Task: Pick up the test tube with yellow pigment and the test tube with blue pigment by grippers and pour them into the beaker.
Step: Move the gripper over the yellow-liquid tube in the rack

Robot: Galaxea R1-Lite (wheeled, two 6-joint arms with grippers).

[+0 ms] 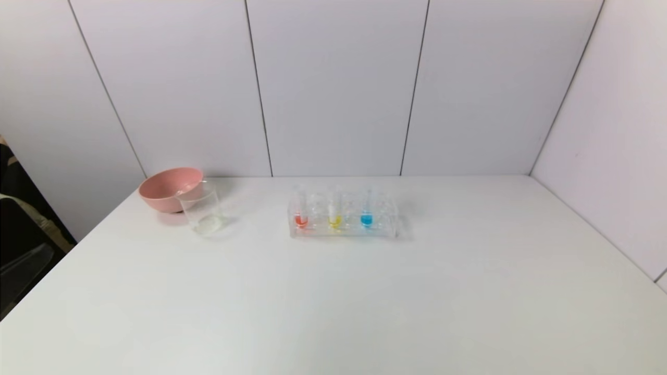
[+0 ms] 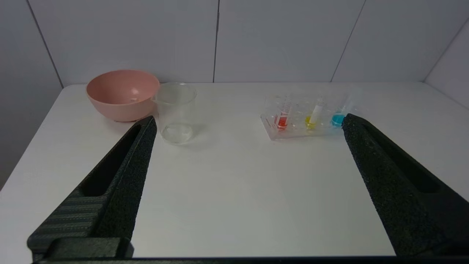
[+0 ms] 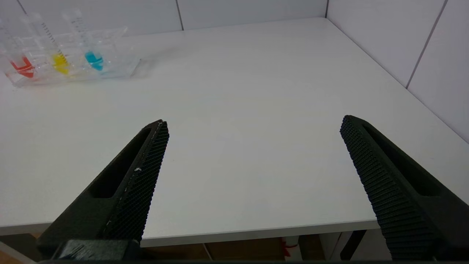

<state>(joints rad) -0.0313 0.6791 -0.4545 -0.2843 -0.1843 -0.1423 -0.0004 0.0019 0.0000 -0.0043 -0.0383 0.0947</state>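
As you take stock, you have a white tabletop (image 1: 333, 302) carrying, far left, a pink round bowl (image 1: 169, 188) touching a small clear straight-sided beaker (image 1: 203, 211). Mid-table stands a clear plastic tube rack (image 1: 344, 216) holding upright a red-orange-liquid tube (image 1: 300, 214), the test tube with yellow pigment (image 1: 334, 214) and the test tube with blue pigment (image 1: 366, 213). Your left gripper (image 2: 249, 124) and right gripper (image 3: 253, 124) hover at the near edge, fingers spread wide, holding nothing.

The left pincer (image 2: 249, 123) had two long, tapering black fingers (image 2: 121, 172) with a grainy, foam-like face and a hollow slot along each. The right pincer (image 3: 253, 126) matched it, though its fingers (image 3: 381, 176) bore a fine ridged grid.
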